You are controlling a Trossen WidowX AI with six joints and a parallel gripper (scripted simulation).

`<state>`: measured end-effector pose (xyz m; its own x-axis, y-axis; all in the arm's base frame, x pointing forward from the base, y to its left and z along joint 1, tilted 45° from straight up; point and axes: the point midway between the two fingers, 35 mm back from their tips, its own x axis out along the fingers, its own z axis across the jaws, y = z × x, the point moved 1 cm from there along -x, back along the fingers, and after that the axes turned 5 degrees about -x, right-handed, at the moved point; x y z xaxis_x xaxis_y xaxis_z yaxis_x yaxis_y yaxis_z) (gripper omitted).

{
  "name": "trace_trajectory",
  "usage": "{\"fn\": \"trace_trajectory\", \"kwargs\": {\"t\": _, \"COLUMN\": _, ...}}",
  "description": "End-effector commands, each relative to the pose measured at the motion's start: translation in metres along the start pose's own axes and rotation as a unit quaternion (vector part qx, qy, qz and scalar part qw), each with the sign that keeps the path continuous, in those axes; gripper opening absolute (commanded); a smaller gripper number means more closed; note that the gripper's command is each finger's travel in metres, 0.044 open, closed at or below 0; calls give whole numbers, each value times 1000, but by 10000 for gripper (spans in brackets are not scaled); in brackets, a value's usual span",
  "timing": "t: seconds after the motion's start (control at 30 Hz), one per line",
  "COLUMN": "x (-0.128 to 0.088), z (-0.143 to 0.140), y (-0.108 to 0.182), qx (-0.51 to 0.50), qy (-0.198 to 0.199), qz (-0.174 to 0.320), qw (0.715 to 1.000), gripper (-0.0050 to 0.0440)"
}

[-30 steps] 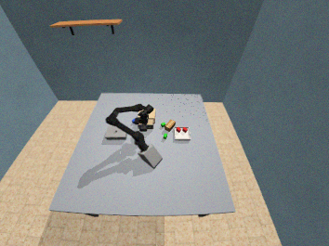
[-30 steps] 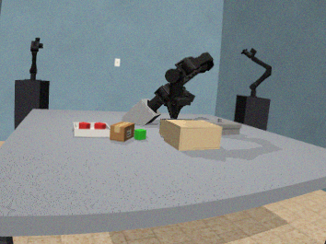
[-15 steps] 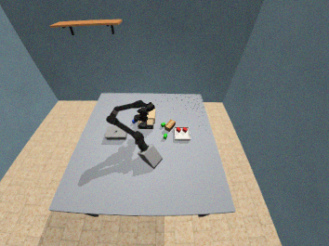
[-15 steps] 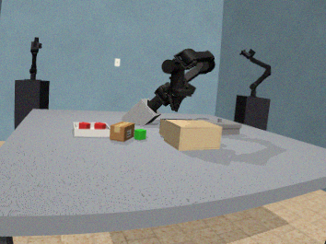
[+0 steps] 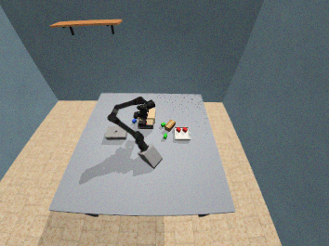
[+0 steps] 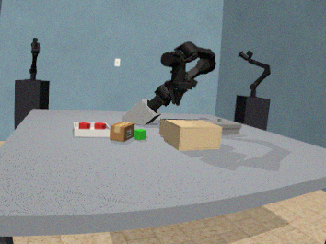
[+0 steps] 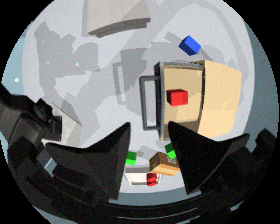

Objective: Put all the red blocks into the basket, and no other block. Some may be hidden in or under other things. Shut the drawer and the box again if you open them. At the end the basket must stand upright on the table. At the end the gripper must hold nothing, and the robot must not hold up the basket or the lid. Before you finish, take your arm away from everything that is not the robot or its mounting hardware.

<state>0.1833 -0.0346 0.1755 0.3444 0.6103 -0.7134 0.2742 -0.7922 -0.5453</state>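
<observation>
Wrist view: red block (image 7: 177, 97) beyond open tool (image 7: 149, 125).

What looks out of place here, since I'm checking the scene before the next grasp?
The drawer stands open, its red block exposed inside. Otherwise, nothing I can see looks spilled or damaged.
</observation>
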Motion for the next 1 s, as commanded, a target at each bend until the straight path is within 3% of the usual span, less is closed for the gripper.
{"fn": "trace_trajectory", "kwargs": {"t": 0.0, "x": -2, "z": -15, "y": -1, "qx": 72, "qy": 0, "qz": 0, "qw": 997, "gripper": 237}}
{"fn": "trace_trajectory", "kwargs": {"t": 0.23, "x": -3, "z": -26, "y": -1, "qx": 290, "qy": 0, "qz": 0, "qw": 957, "gripper": 237}}
{"fn": "trace_trajectory", "kwargs": {"t": 0.33, "x": -3, "z": -37, "y": -2, "qx": 384, "qy": 0, "qz": 0, "qw": 923, "gripper": 237}}
{"fn": "trace_trajectory", "kwargs": {"t": 0.5, "x": -4, "z": -47, "y": -2, "qx": 421, "qy": 0, "qz": 0, "qw": 907, "gripper": 237}}
{"fn": "trace_trajectory", "kwargs": {"t": 0.6, "x": -4, "z": -48, "y": -3, "qx": 487, "qy": 0, "qz": 0, "qw": 874, "gripper": 237}}
{"fn": "trace_trajectory", "kwargs": {"t": 0.7, "x": -5, "z": -58, "y": -3, "qx": 572, "qy": 0, "qz": 0, "qw": 821, "gripper": 237}}
{"fn": "trace_trajectory", "kwargs": {"t": 0.77, "x": -5, "z": -58, "y": -3, "qx": 577, "qy": 0, "qz": 0, "qw": 816, "gripper": 237}}
{"fn": "trace_trajectory", "kwargs": {"t": 0.87, "x": -5, "z": -69, "y": -4, "qx": 656, "qy": 0, "qz": 0, "qw": 755, "gripper": 237}}
{"fn": "trace_trajectory", "kwargs": {"t": 0.97, "x": -5, "z": -69, "y": -4, "qx": 661, "qy": 0, "qz": 0, "qw": 750, "gripper": 237}}
